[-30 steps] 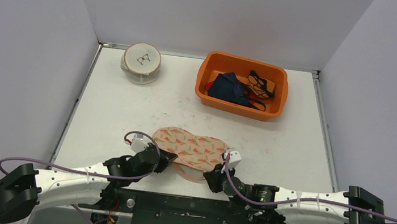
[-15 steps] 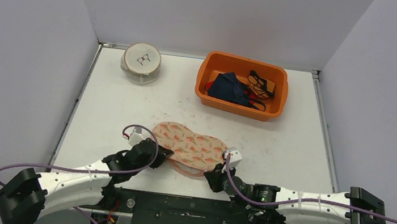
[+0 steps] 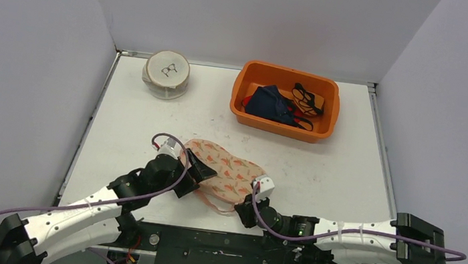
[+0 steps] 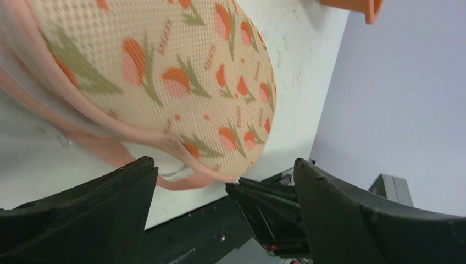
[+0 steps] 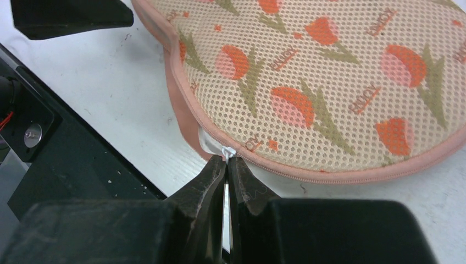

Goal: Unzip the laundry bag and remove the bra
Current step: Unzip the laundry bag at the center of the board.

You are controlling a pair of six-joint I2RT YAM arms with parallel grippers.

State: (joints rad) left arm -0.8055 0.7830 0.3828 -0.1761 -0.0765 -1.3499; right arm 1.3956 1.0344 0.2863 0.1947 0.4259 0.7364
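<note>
Right gripper [image 5: 227,165] pinched shut on zipper pull [image 5: 227,150], near rim of laundry bag [image 3: 230,172]; left gripper [image 3: 194,174] gaping, empty, at bag's left end; bag's long axis runs far-left to near-right, bra unseen

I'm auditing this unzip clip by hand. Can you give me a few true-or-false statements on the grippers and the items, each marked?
1. The right gripper is shut on the zipper pull of the laundry bag. True.
2. The left gripper is clamped on the bag. False: its jaws stand wide open with nothing held between them.
3. The orange bin is empty. False: it holds a dark blue garment and a black strappy item.
4. The laundry bag lies on the table, outside the bin. True.
5. The round white container sits at the far right corner. False: it is at the far left.
</note>
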